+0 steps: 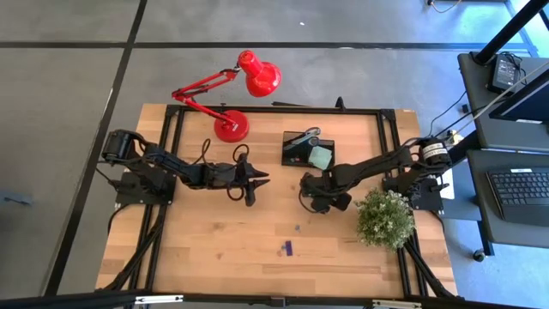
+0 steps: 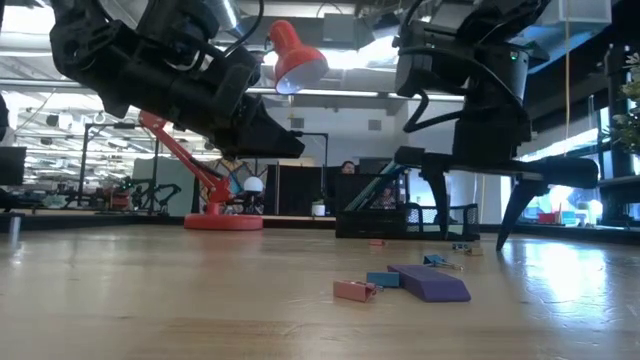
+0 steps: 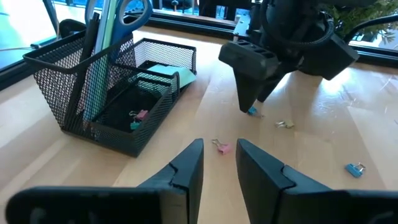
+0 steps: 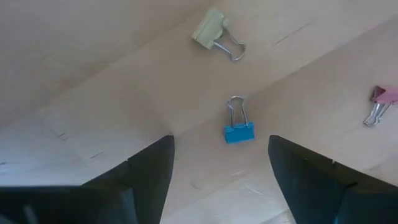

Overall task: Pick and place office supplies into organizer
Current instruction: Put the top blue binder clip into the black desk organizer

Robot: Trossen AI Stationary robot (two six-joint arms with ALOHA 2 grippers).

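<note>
The black mesh organizer (image 1: pixel 304 148) stands at the table's far middle and holds blue-handled scissors (image 3: pixel 124 15), dark pens and a pale green sticky-note pad (image 3: pixel 163 73). My right gripper (image 4: pixel 221 165) points down, wide open, one finger on each side of a small blue binder clip (image 4: pixel 239 129) that lies flat on the wood; it touches nothing. A yellow-green clip (image 4: pixel 211 31) and a pink clip (image 4: pixel 380 102) lie nearby. My left gripper (image 3: pixel 221 158) hovers left of the organizer, open by a narrow gap, with nothing in it.
A red desk lamp (image 1: pixel 232 94) stands at the far left of the organizer. A green bushy plant (image 1: pixel 384 217) sits beside the right arm. A purple piece (image 2: pixel 430 282) and small pink and blue items lie toward the near edge. A black metal frame (image 1: pixel 274 110) borders the table.
</note>
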